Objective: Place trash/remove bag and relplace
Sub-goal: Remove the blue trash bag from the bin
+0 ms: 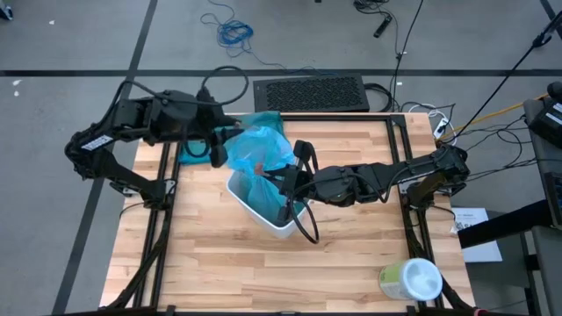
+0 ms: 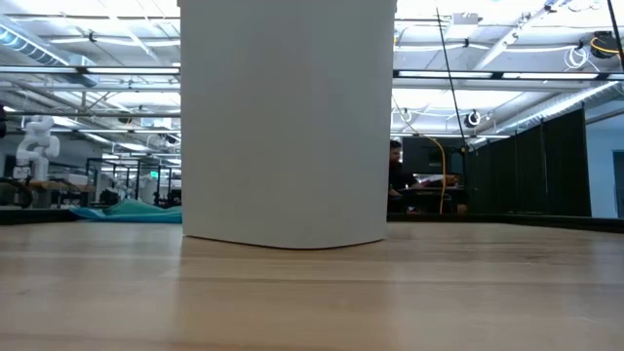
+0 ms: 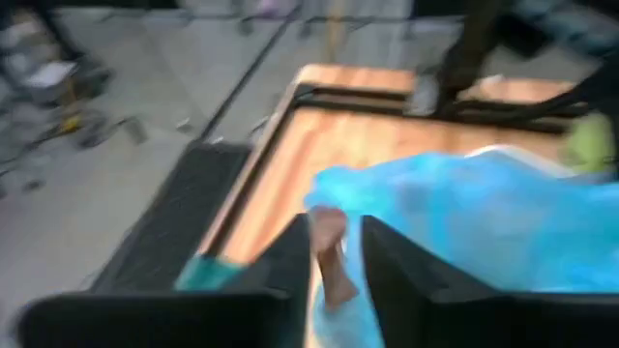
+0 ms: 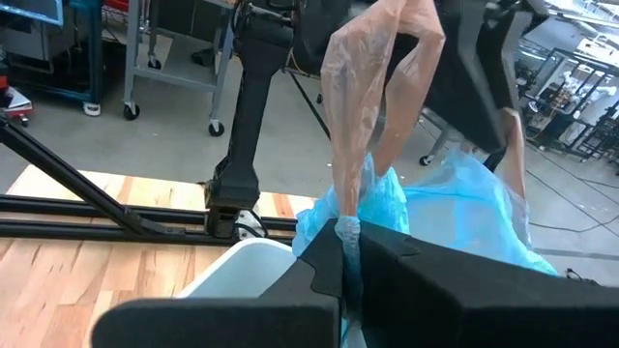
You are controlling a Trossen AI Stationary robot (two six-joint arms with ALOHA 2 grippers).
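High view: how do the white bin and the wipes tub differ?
The white bin is rectangular, the wipes tub round. The bin sits at the middle of the table, holding the blue bag, with the left gripper and right gripper at it; the tub stands apart near a corner. Both are partly white.

**Wooden table and what sits on it**

A light butcher-block table (image 1: 219, 254) with a dark metal frame carries the items. A white bin (image 1: 263, 213) stands upright near the table's middle, its flat base on the wood; in the low view its wall (image 2: 288, 117) fills the centre. A white-and-green wipes tub (image 1: 410, 279) lies near the front right corner. A darker teal bag (image 2: 127, 211) lies flat toward the back left edge, well apart from the tub.
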